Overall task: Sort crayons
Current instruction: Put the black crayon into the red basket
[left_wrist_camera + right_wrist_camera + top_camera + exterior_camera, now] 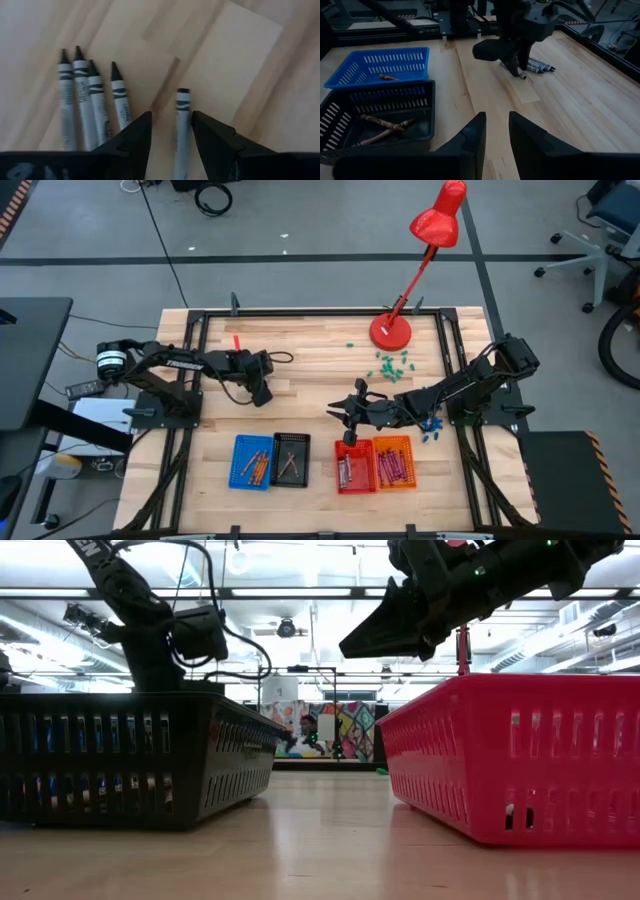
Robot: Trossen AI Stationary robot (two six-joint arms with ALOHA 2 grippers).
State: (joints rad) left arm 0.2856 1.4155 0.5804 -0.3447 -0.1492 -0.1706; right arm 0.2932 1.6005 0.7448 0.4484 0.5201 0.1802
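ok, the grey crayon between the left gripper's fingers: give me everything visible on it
The grey paper-wrapped crayon lies flat on the light wooden table, apart from a row of four similar grey crayons. Dark bands ring its wrapper near the flat, blunt end that shows; its other end is hidden. The left gripper straddles it with its dark fingers open, close on either side. Contact cannot be told.
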